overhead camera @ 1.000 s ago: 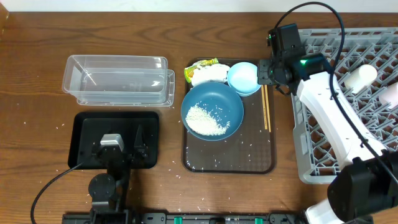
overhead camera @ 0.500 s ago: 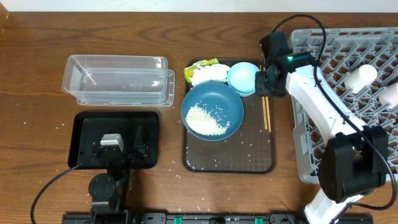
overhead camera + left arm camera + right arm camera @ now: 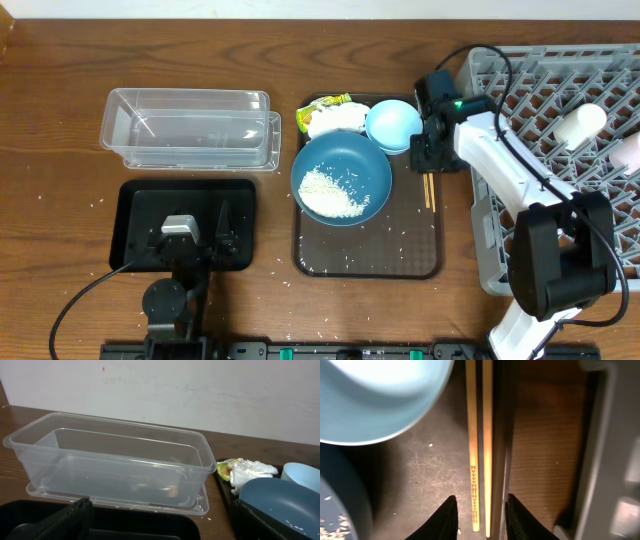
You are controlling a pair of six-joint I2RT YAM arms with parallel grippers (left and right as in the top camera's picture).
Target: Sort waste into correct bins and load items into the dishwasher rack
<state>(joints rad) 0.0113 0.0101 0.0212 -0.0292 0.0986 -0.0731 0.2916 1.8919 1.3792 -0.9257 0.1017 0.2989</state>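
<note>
Your right claw sits over the chopsticks at the right edge of the brown tray. It has one finger on each side, apart and not pinching yet. Right of that tray, the rack already holds the white cup and the pink cup. Left to do on the tray: the chopsticks, the light-blue bowl, the dark-blue bowl with rice, and the tissue. Left of the tray, the clear box looks bare. Your left claw rests wide apart over the black tray.
</note>
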